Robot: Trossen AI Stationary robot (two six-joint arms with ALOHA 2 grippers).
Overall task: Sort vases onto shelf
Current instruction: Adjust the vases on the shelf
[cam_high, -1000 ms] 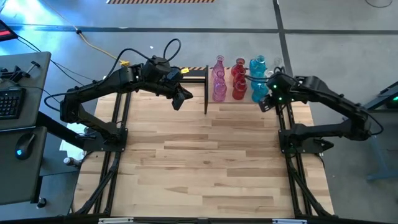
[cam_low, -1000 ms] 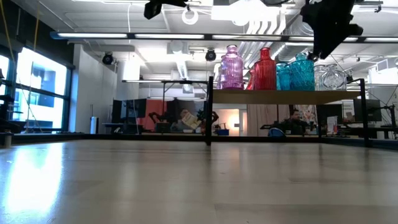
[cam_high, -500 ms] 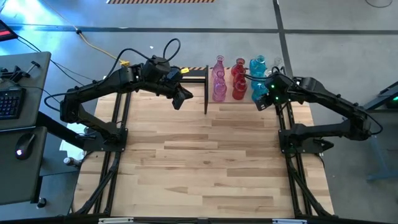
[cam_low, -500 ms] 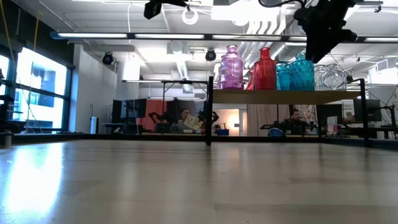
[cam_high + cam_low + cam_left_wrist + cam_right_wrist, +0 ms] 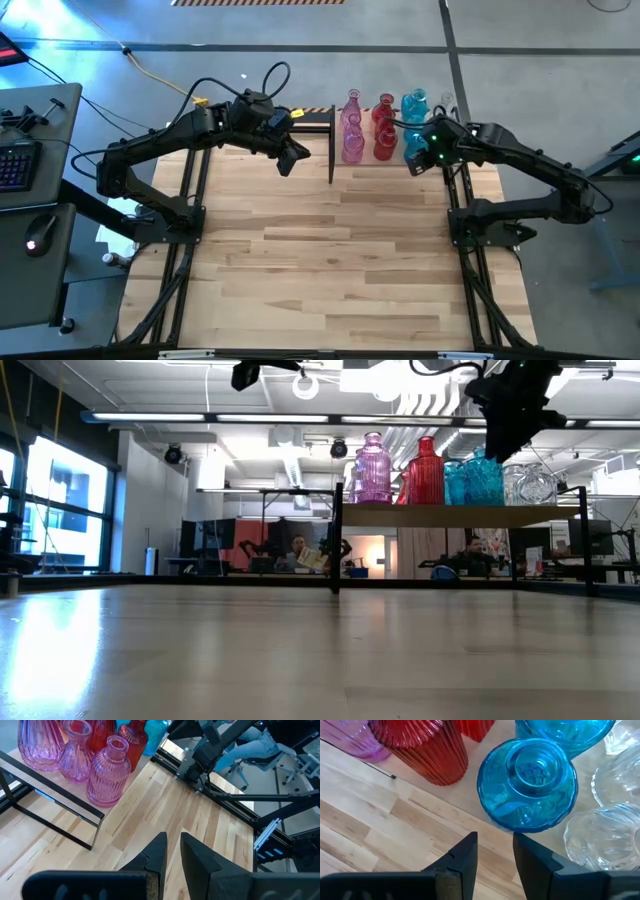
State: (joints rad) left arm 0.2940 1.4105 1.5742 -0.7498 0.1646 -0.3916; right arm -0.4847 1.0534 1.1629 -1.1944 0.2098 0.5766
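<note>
Shelf (image 5: pixel 460 515): pale wood board w/ thin black bar frame, raised on black legs above far edge of planked wooden tabletop (image 5: pixel 330 260). On board, grouped by colour: pink vases (image 5: pixel 351 135) at one end, then red vases (image 5: pixel 384 128), turquoise vases (image 5: pixel 414 125), clear vases (image 5: pixel 530 485) at other end. All upright, close together, some touching. Tabletop planks in front of shelf bare in high view.

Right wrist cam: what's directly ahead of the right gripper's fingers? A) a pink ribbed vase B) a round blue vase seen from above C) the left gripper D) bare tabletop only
B: the right wrist view looks down on a round blue vase just past the right gripper, which holds nothing, with clear vases beside it.
</note>
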